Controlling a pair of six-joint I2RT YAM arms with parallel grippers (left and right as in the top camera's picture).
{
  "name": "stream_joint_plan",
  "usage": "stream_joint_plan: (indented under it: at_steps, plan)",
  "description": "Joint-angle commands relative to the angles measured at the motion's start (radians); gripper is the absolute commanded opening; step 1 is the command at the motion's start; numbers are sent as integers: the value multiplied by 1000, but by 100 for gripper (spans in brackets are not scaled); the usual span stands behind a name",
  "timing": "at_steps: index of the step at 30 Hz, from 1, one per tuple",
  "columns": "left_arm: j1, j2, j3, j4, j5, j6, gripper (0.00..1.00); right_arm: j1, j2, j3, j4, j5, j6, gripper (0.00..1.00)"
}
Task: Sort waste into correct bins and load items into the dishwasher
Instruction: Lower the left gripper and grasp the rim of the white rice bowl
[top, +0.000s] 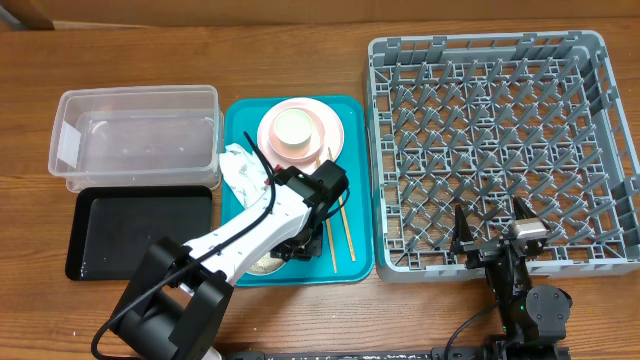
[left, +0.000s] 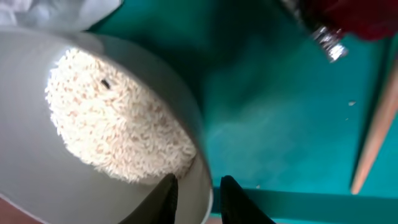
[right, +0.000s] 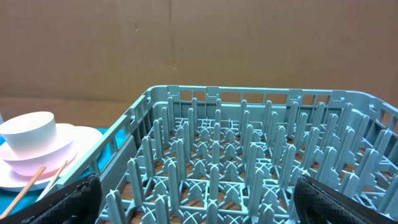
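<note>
My left gripper (top: 288, 246) (left: 199, 198) is down in the near part of the teal tray. Its jaws are closing on the rim of a pale bowl (left: 37, 180) (top: 263, 265) holding rice grains (left: 112, 118), one finger inside and one outside. A red wrapper (left: 354, 12) lies just beyond, a white napkin (top: 240, 170) (left: 56, 9) to the left, and chopsticks (top: 340, 228) (left: 373, 137) to the right. A pink plate (top: 325, 140) (right: 43, 165) carries a second white bowl (top: 296, 128) (right: 30, 134). My right gripper (top: 495, 240) (right: 208, 202) is open and empty over the grey rack's (top: 500, 150) (right: 249, 155) near wall.
The teal serving tray (top: 355, 175) sits between the bins and the rack. The clear tub (top: 135, 135) stands at the back left with the black tray (top: 140, 232) in front of it. Brown cardboard walls the far side in the right wrist view.
</note>
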Motion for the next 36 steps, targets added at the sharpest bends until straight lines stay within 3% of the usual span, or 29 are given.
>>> stream_joint_plan:
  at_steps: [1,8,13,36]
  plan:
    - [-6,-5,12,10,-31,-5,25,-3,-10,-11,4,-1,-4,100]
    - [-6,-4,11,11,-70,-6,20,-3,-10,-11,4,-1,-4,100]
    - [-6,-5,11,26,-70,-6,4,-3,-10,-11,4,-1,-4,100]
    - [-14,-39,-8,50,-73,-13,9,-3,-10,-11,4,-1,-4,100]
